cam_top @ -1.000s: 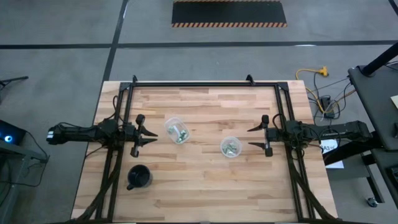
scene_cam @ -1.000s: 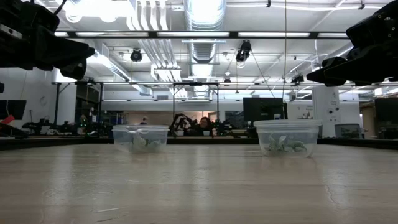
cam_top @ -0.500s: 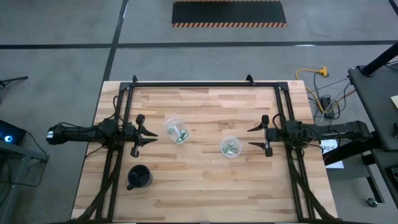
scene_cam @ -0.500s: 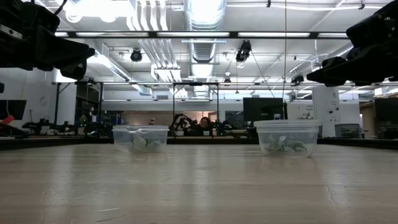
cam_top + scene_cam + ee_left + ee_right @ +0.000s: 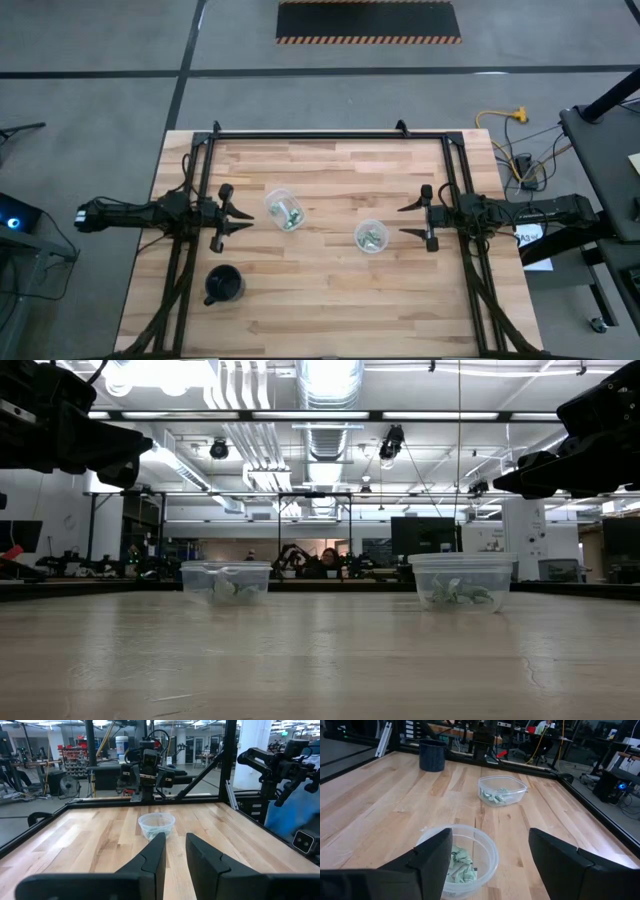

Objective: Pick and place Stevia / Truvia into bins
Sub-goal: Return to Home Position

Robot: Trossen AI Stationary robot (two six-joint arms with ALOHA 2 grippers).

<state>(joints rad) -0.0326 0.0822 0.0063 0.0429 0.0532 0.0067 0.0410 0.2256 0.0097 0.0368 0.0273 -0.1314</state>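
Two clear bins stand on their bases on the wooden table, the left bin [image 5: 283, 209] and the right bin [image 5: 371, 236]. Pale green Stevia packets [image 5: 460, 865] lie inside the right bin [image 5: 457, 852], and more packets [image 5: 497, 796] lie in the left bin [image 5: 501, 790]. My left gripper [image 5: 250, 219] hangs slightly open above the table's left side, pointing level at the left bin and clear of it. My right gripper [image 5: 400, 222] hangs open above the right side, its fingers [image 5: 440, 855] apart just short of the right bin. One bin [image 5: 156, 825] shows ahead of my left gripper [image 5: 175, 836].
A black cup [image 5: 224, 285] stands near the table's front left. Black frame rails [image 5: 330, 135] run along the far edge and down both sides by the arms. Bare wood lies between and in front of the bins. People sit far back in the room [image 5: 320, 560].
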